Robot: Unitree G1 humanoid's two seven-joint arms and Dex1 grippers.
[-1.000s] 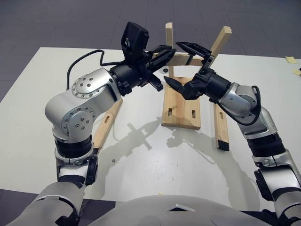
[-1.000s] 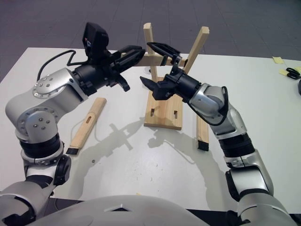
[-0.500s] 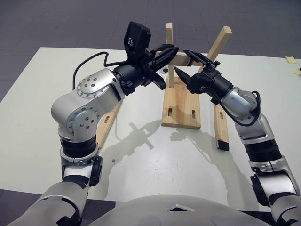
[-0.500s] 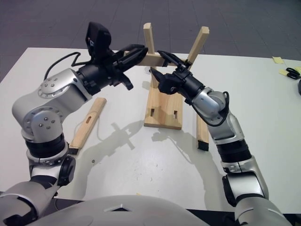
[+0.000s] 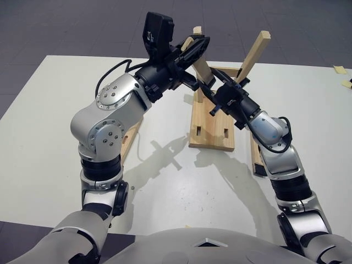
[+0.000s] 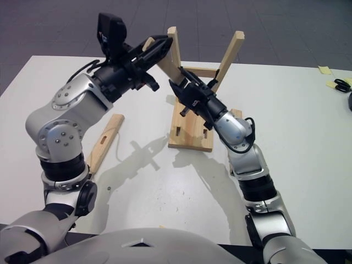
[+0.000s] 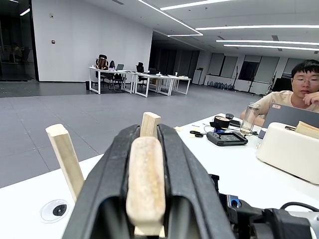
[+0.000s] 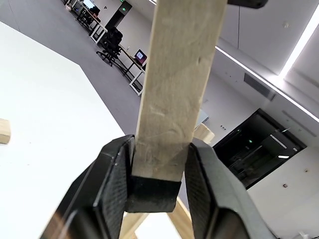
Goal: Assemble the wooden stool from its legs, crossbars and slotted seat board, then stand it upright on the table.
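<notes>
A wooden crossbar with a black capped end hangs tilted above the seat board. My left gripper is shut on its rounded upper end. My right gripper is shut on the lower end, its fingers clamped just above the black cap. The slotted seat board lies flat on the white table. Two legs stand up from its far end, joined by a crossbar.
One loose leg lies on the table under my left arm. Another lies to the right of the board, partly behind my right arm. A small screw rests near the front. Yellow notes sit at the far right edge.
My right gripper, open a second ago, has moved down and shut on the crossbar's capped end. My left arm has lifted and tipped the crossbar steeper.
</notes>
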